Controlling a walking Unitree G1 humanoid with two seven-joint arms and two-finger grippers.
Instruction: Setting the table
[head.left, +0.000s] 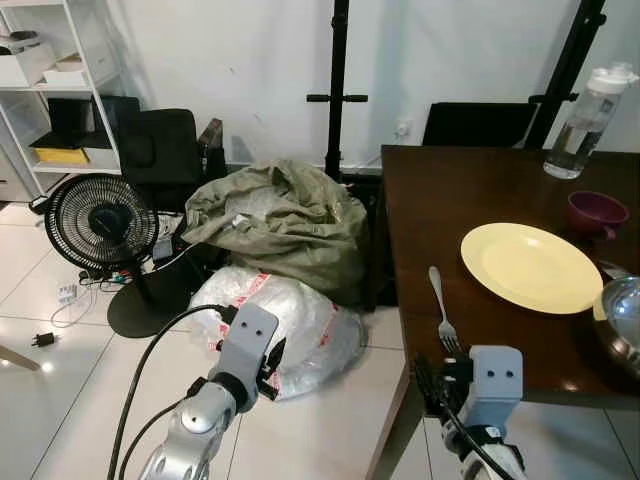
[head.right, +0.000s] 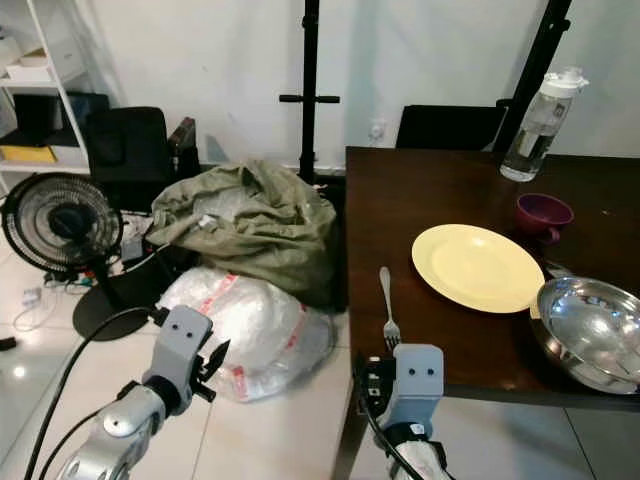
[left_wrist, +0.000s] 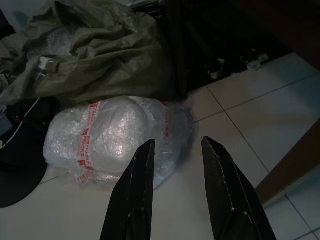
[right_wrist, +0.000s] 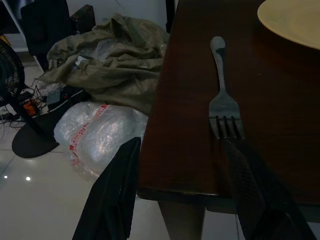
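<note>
Silver fork (head.left: 442, 312) flat on dark table (head.left: 450, 200), tines toward robot, at 9 o'clock of yellow plate (head.left: 532, 266). Right gripper (right_wrist: 182, 165) released, fingers spread; left gripper (left_wrist: 177, 165) likewise.

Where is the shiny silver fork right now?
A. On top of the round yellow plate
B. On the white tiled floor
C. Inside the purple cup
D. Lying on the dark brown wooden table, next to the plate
D. The silver metal fork lies flat on the dark brown wooden table, apart from the round yellow plate and on its left, prongs pointing toward the right gripper, whose fingers are open and not holding it.
</note>
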